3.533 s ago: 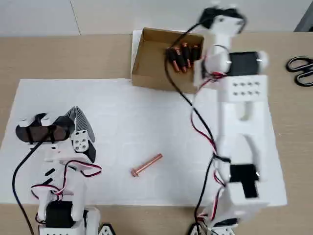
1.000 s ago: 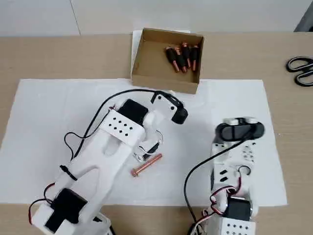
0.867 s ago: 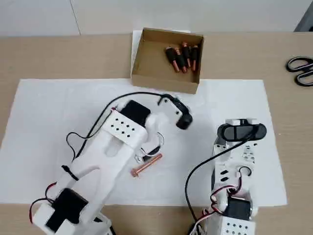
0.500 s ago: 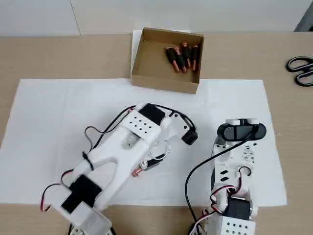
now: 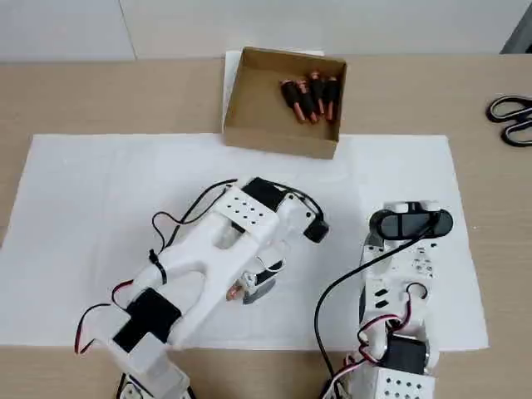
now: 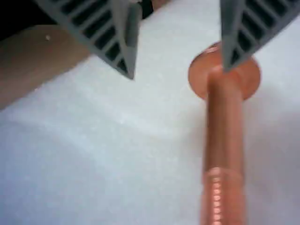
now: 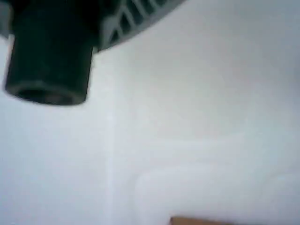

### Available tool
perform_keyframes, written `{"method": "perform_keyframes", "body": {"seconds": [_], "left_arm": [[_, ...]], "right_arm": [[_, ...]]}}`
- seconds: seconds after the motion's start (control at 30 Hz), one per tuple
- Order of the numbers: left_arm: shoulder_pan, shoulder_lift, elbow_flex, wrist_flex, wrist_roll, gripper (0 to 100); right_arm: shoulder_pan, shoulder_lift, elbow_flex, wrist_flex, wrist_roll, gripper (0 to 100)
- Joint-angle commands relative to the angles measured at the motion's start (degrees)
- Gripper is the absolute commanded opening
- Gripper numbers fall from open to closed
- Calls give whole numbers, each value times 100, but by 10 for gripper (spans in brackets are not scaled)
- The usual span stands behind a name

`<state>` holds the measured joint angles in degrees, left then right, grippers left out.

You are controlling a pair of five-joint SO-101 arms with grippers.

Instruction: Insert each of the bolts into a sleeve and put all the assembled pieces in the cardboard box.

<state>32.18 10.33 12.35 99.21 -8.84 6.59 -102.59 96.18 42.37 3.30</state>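
A copper bolt (image 6: 225, 140) lies on the white sheet; its head end (image 5: 236, 293) peeks out from under the left arm in the high view. My left gripper (image 6: 180, 70) is open just above it, one grey finger over the bolt's head and the other off to the side. A black sleeve (image 7: 49, 61) sticks out from my right gripper's grey finger (image 7: 136, 18), which is shut on it just above the sheet. The right arm (image 5: 403, 249) is folded at the sheet's right side. Several assembled pieces (image 5: 312, 96) lie in the cardboard box (image 5: 249, 108).
The white sheet (image 5: 100, 199) covers the middle of the wooden table. Scissors (image 5: 511, 116) lie at the far right edge. The box stands at the sheet's back edge, well away from the right arm.
The left arm swung from the left side over the bolt and came down just above it. The right arm pulled back from the box and has since kept still.
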Motion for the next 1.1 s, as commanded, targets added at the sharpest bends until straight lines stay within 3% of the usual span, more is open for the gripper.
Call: {"method": "perform_keyframes", "body": {"seconds": [0.0,0.67,0.93,1.07], "left_arm": [[26,-9,-84,123,62,121],[26,44,-92,-334,26,120],[9,1240,-356,-387,53,118],[0,1398,-901,-176,35,26]], "right_arm": [[66,-119,35,-40,-44,5],[66,-119,35,-40,-44,5],[66,-119,35,-31,-44,5],[66,-119,35,-31,-44,5]]}}
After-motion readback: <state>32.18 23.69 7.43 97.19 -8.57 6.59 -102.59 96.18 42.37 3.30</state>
